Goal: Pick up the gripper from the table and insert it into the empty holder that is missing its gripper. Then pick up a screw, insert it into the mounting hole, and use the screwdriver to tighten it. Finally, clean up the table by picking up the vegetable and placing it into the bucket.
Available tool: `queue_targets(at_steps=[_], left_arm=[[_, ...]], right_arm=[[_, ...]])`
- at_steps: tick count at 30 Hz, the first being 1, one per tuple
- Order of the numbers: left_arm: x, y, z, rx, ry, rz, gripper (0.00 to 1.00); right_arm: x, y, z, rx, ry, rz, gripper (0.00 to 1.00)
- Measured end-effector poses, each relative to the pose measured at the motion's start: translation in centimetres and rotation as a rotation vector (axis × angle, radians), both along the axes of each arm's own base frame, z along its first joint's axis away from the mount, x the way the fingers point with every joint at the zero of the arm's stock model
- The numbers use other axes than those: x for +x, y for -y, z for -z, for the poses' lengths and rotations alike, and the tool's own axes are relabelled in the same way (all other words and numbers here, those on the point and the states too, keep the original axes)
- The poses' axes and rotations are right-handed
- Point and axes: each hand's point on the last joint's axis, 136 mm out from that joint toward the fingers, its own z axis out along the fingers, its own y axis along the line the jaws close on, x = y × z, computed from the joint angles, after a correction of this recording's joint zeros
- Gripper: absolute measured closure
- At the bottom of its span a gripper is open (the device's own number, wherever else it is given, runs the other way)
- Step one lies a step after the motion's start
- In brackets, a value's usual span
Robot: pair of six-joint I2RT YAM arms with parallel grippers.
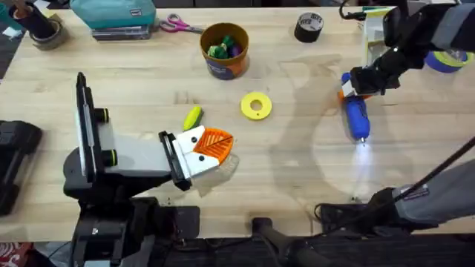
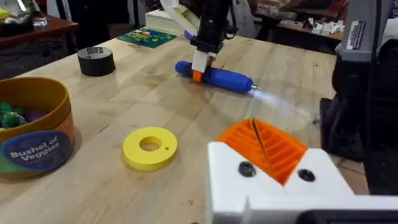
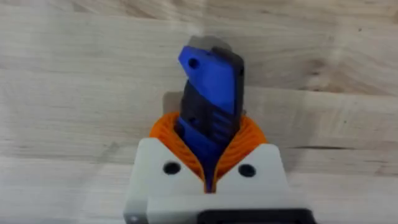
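Both orange pads of my right gripper (image 3: 208, 163) are clamped on the screwdriver (image 1: 357, 113), lying on the table (image 1: 297, 170) at three o'clock. My left gripper (image 1: 210, 146) sits pressed together at center, the vegetable (image 1: 193, 116) just beside it toward eleven.

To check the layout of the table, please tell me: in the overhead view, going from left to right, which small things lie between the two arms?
Vegetable → bucket → yellow disc → black tape roll → screwdriver, on which the right pincer is shut.
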Motion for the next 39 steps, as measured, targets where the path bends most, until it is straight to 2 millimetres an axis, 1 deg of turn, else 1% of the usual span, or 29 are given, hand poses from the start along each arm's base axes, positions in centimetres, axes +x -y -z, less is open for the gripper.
queue_targets(at_steps=[2,4,6,9,12,13,16,21,24,26,29,32,34,39], left_arm=[[0.0,0.0,0.0,0.0,0.0,0.0,0.988],[0.0,0.0,0.0,0.0,0.0,0.0,0.988],[0.0,0.0,0.0,0.0,0.001,0.0,0.988],[0.0,0.0,0.0,0.0,0.0,0.0,0.988],[0.0,0.0,0.0,0.0,0.0,0.0,0.988],[0.0,0.0,0.0,0.0,0.0,0.0,0.988],[0.0,0.0,0.0,0.0,0.0,0.0,0.988],[0.0,0.0,0.0,0.0,0.0,0.0,0.988],[0.0,0.0,0.0,0.0,0.0,0.0,0.988],[0.0,0.0,0.0,0.0,0.0,0.0,0.988],[0.0,0.0,0.0,0.0,0.0,0.0,0.988],[0.0,0.0,0.0,0.0,0.0,0.0,0.988],[0.0,0.0,0.0,0.0,0.0,0.0,0.988],[0.0,0.0,0.0,0.0,0.0,0.0,0.988]], right_arm=[[-0.3,0.0,-0.3,0.003,-0.013,0.009,0.978],[-0.4,-0.1,-1.1,0.006,-0.007,0.017,0.978],[0.0,-0.1,-2.6,0.003,0.029,0.022,0.978],[1.2,0.0,-6.0,-0.007,0.138,0.032,0.978],[2.3,-0.1,-10.5,-0.012,0.274,0.033,0.978],[2.8,-1.0,-14.7,-0.003,0.395,0.018,0.978],[3.2,-2.3,-18.7,0.01,0.521,-0.003,0.978],[4.1,-4.7,-24.8,0.04,0.751,-0.051,0.978],[4.4,-6.5,-28.6,0.079,0.9,-0.089,0.978],[4.5,-7.9,-31.5,0.116,1.009,-0.124,0.978],[4.0,-10.1,-35.5,0.175,1.152,-0.187,0.978],[3.1,-12.1,-38.6,0.243,1.259,-0.239,0.978],[2.4,-13.5,-40.2,0.29,1.309,-0.273,0.978],[0.7,-16.6,-43.1,0.394,1.401,-0.373,0.978]])
